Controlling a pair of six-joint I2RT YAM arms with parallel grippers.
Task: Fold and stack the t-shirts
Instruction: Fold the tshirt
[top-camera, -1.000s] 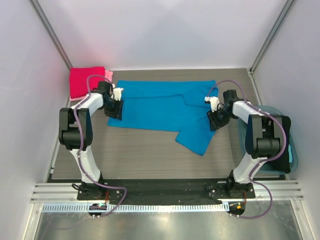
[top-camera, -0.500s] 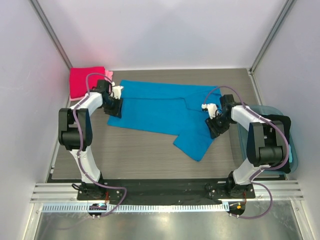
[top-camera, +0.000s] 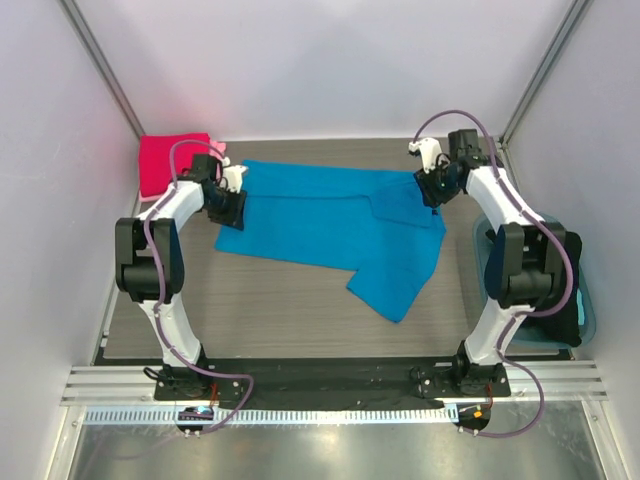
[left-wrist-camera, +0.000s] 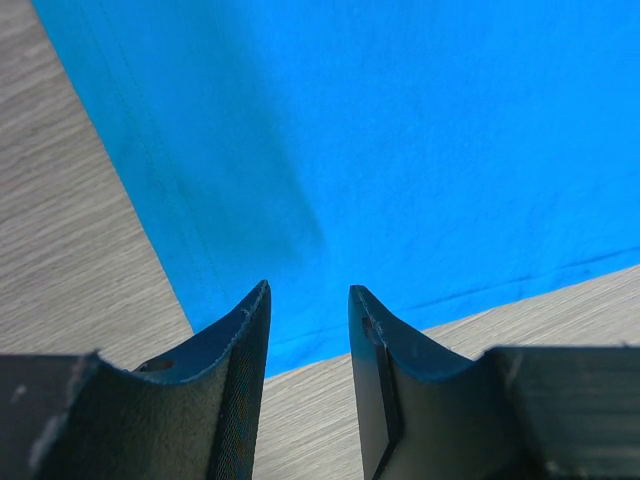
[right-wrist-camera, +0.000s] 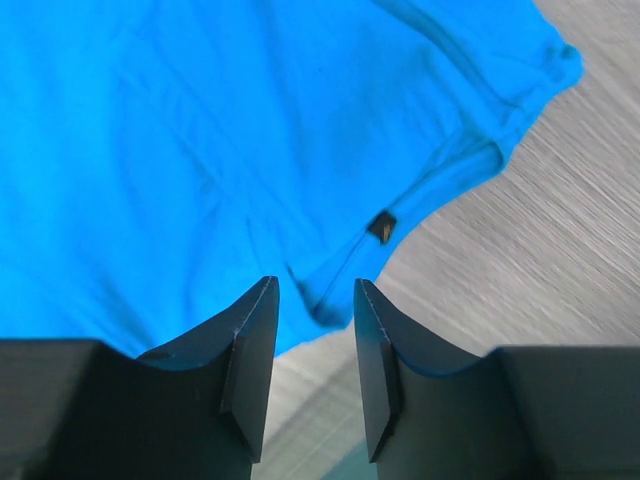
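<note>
Soft blue t-shirt (top-camera: 320, 225), wood-grain table (top-camera: 280, 300)

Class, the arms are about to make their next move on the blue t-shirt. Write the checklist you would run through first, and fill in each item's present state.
1. Left tool open, nothing between its fingers: ok.
2. Left tool over a corner of the blue t-shirt: ok.
3. Right tool open, over the shirt's edge by the small dark tag: ok.
4. Shirt lies in a neat rectangle: not ok; one flap juts out toward the near side.
5. Either tool touching the cloth: cannot tell.
6. Stack ready: ok; the folded red t-shirt lies at the far left corner, with the pink t-shirt showing at its edge.
</note>
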